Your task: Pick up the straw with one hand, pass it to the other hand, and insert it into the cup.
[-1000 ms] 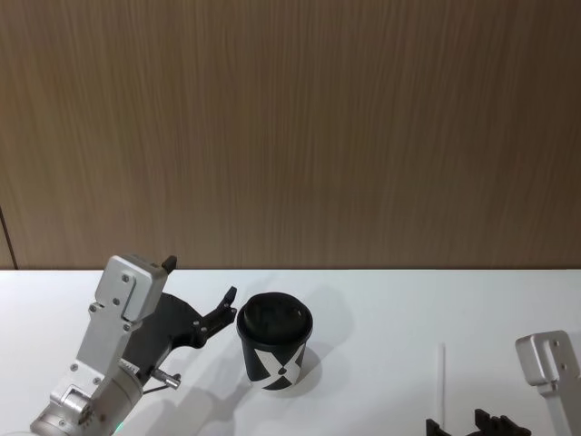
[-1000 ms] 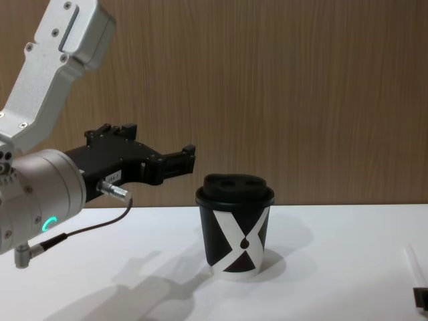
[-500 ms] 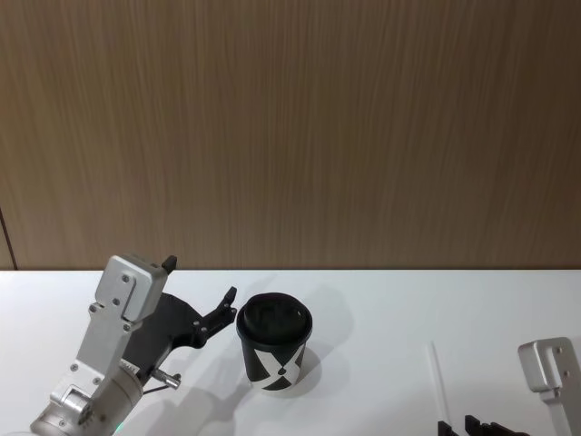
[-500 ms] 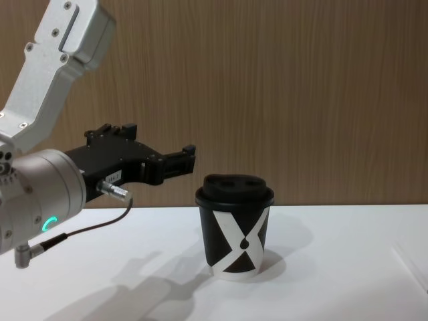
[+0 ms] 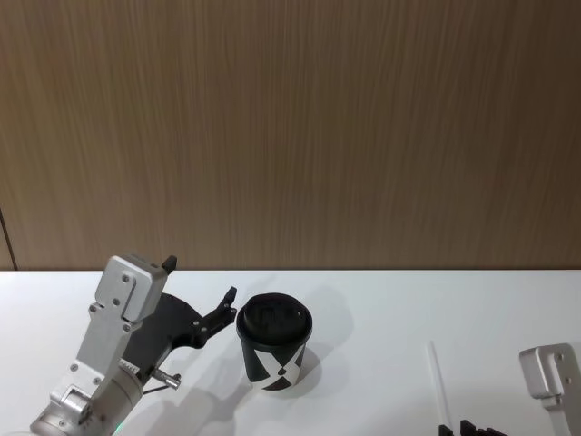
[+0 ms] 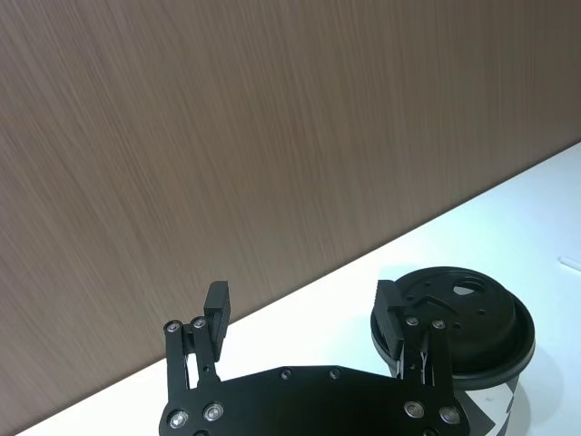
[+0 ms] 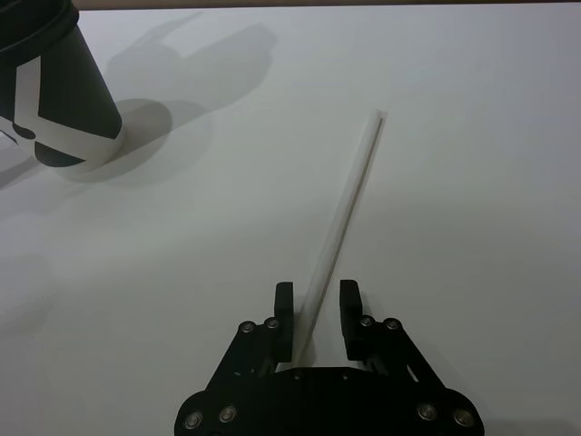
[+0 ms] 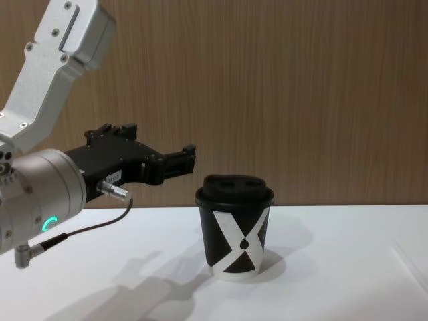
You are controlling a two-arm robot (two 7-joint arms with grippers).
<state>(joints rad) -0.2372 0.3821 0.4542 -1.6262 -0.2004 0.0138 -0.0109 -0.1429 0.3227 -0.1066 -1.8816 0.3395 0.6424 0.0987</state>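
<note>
The straw (image 7: pixel 349 195) lies flat on the tabletop (image 7: pixel 472 136) right of the cup (image 5: pixel 274 350), its near end straddled by the right claw (image 7: pixel 317 292) closing to pinch, while the open left claw (image 6: pixel 303 300) hovers just left of the cup for the handover.
</note>
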